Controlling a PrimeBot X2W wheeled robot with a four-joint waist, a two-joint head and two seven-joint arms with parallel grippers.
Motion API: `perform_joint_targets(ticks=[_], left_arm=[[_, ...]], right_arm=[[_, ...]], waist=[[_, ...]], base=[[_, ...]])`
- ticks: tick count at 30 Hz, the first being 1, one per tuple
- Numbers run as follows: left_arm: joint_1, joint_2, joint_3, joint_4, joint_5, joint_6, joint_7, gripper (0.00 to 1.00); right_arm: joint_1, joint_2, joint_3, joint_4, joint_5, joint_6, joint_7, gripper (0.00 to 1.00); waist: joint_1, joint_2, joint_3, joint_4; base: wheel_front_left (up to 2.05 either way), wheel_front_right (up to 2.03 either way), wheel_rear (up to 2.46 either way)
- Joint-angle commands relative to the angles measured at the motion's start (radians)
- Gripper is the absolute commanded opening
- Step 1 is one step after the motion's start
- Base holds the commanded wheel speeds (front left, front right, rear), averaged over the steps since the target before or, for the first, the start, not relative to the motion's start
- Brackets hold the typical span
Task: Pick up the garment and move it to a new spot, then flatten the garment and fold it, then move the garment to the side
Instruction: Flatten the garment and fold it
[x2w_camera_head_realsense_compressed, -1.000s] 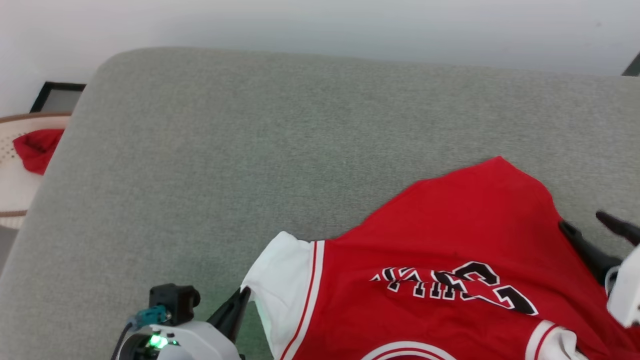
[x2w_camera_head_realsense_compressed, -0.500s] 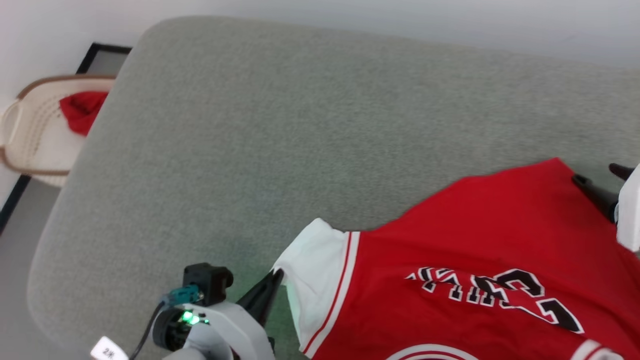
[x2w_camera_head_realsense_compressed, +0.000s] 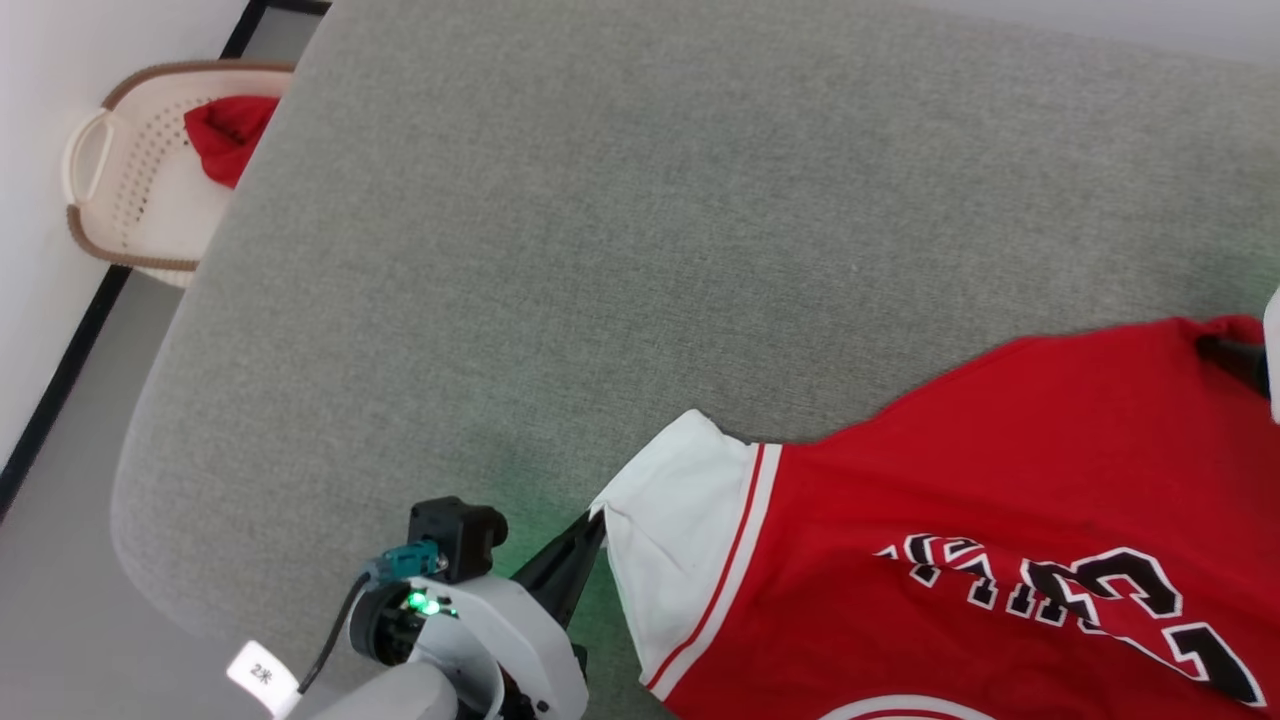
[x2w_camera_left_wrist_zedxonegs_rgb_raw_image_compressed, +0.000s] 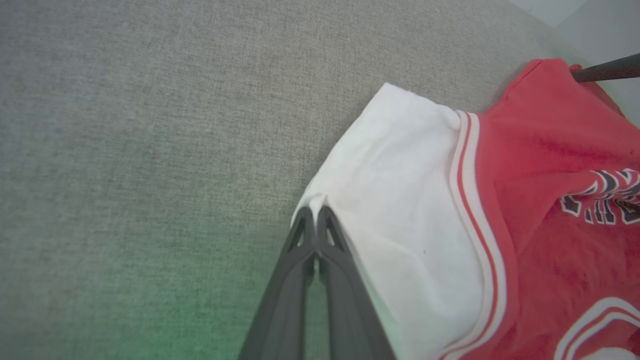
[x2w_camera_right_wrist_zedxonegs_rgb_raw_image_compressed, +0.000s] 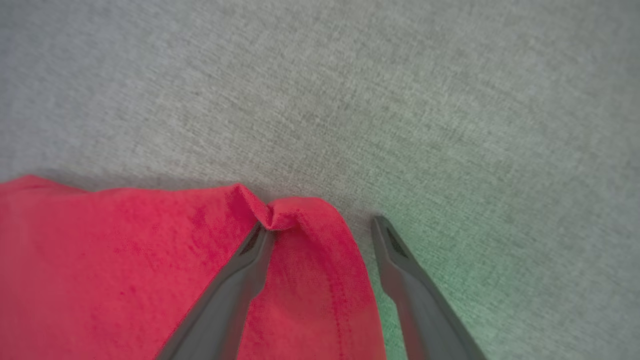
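The garment (x2w_camera_head_realsense_compressed: 950, 480) is a red jersey with black-and-white lettering, spread over the lower right of a grey cushion (x2w_camera_head_realsense_compressed: 600, 250). Its white sleeve (x2w_camera_head_realsense_compressed: 680, 520) with striped trim points left. My left gripper (x2w_camera_head_realsense_compressed: 597, 522) is shut on the corner of that sleeve (x2w_camera_left_wrist_zedxonegs_rgb_raw_image_compressed: 400, 200). In the left wrist view its tips (x2w_camera_left_wrist_zedxonegs_rgb_raw_image_compressed: 315, 210) pinch a small pucker of white cloth. My right gripper (x2w_camera_right_wrist_zedxonegs_rgb_raw_image_compressed: 322, 225) is open over the garment's (x2w_camera_right_wrist_zedxonegs_rgb_raw_image_compressed: 125, 260) far red hem corner. One finger presses into a fold and the other rests on bare cushion. Its dark finger (x2w_camera_head_realsense_compressed: 1232, 358) shows at the right edge.
A cream perforated basket (x2w_camera_head_realsense_compressed: 130, 160) with a small red cloth (x2w_camera_head_realsense_compressed: 225, 135) stands on the floor at the upper left, beside a white wall with black skirting (x2w_camera_head_realsense_compressed: 70, 350). The cushion's rounded left edge drops to grey floor (x2w_camera_head_realsense_compressed: 60, 560).
The camera has swung left and down, bringing the basket and floor into view. My right gripper now sits at the garment's far red corner instead of beside its edge. The left stays on the sleeve.
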Motion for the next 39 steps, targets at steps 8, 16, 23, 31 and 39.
perform_joint_targets(ticks=[8,16,23,31,39], left_arm=[[-0.018,-0.020,0.002,0.037,-0.006,-0.017,-0.013,0.00],[-0.011,0.004,0.012,0.045,-0.019,-0.025,-0.005,0.00],[-0.067,0.080,0.037,-0.024,-0.053,-0.050,0.079,0.00],[-0.250,0.228,0.069,-0.095,-0.049,-0.071,0.277,0.00],[-0.505,0.282,0.104,-0.021,-0.013,-0.146,0.429,0.00]], right_arm=[[0.003,0.039,0.051,0.135,0.006,-0.001,0.154,0.00],[-0.065,0.070,0.007,0.116,-0.018,-0.001,0.156,0.00],[-0.120,0.098,-0.019,0.083,0.021,-0.001,0.090,0.00],[-0.175,0.132,-0.005,0.051,0.067,-0.001,-0.027,0.00],[-0.270,0.158,0.031,0.060,0.053,-0.001,-0.230,0.00]], waist=[[-0.0001,0.0000,0.015,0.015],[-0.0001,0.0000,-0.013,-0.024],[-0.0001,0.0000,-0.072,-0.057],[-0.0001,0.0000,-0.168,-0.093],[-0.0001,0.0000,-0.253,-0.128]], base=[[0.00,0.00,0.00],[0.00,0.00,0.00],[0.00,0.00,0.00],[0.00,0.00,0.00],[0.00,0.00,0.00]])
